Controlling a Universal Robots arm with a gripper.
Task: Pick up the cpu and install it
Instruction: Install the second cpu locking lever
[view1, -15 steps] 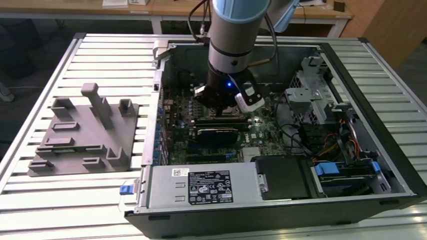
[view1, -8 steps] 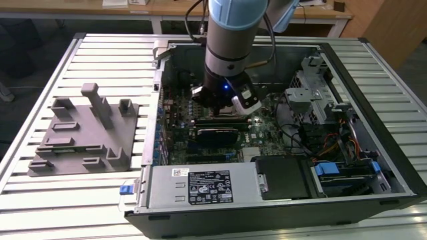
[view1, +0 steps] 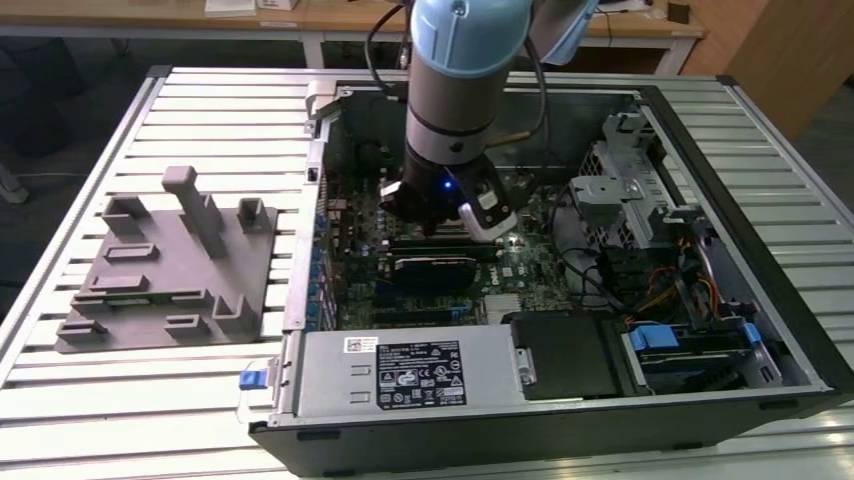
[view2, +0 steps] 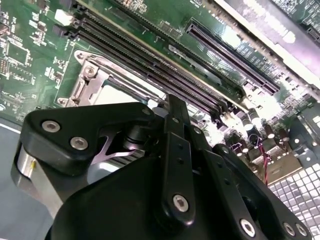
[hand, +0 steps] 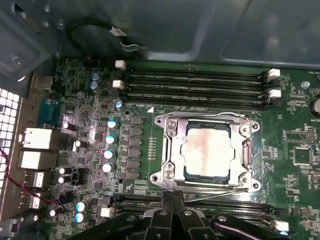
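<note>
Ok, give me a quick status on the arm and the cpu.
Gripper low over motherboard, beside socket. Cpu seated in socket, frame down flat. Nothing blocking.

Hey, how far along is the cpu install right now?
Mostly done, it seems: the cpu already lies flat inside the motherboard socket in the first wrist view. The gripper is beside the socket's edge and seems to carry nothing. The grey fixture on the exterior view's left holds no chip. Whether the socket's lever is latched is unclear.

Light-blue-capped silver arm (view1: 454, 60), black screw-studded wrist linkage (view2: 175, 200).
</note>
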